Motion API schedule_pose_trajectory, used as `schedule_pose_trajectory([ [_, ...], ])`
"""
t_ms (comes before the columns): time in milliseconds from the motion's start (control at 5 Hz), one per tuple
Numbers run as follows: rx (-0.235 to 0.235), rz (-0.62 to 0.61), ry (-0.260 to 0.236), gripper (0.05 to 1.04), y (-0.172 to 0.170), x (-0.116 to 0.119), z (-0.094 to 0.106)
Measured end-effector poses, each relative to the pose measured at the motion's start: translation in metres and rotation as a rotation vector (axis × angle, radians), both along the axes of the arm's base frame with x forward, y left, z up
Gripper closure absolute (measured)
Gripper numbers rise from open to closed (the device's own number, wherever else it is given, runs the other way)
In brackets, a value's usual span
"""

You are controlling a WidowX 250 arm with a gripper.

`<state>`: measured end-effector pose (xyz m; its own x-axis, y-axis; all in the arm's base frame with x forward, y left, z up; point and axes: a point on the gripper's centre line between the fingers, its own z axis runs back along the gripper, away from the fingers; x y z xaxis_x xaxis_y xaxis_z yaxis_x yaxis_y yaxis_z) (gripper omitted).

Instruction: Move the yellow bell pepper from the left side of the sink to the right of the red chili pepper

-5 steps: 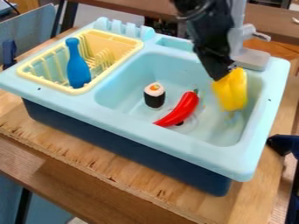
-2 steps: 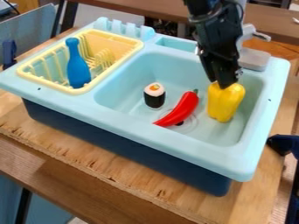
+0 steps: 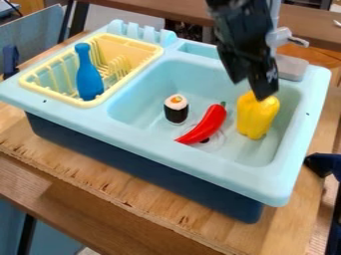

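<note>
"What's hidden on the yellow pepper [image 3: 257,119]?"
"Part of its top, behind the gripper [image 3: 252,89]. The fingers stand apart; whether they touch it, I can't tell."
"Where is it?"
"Right in the basin [image 3: 193,74], beside the red chili [image 3: 208,123], which partly covers the drain [image 3: 205,141]."

Looks like a robotics lab or workshop, judging by the black robot arm [image 3: 245,37] above a plastic toy sink [image 3: 166,152] on a rough wooden table [image 3: 136,191]. Also points that way with a second wooden surface [image 3: 150,7] and dark metal supports [image 3: 79,20] past the table's far edge, plus a blue-grey panel [image 3: 32,34] by its far left corner.
</note>
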<state>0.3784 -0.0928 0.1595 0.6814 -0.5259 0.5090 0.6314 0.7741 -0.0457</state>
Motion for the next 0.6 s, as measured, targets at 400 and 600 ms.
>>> schedule_pose_trajectory([
  [400, 0.084, 0.122, 0.048, 0.083, 0.031, -0.046, 0.048],
  [600, 0.153, 0.302, 0.143, 0.083, 0.054, -0.055, 0.046],
])
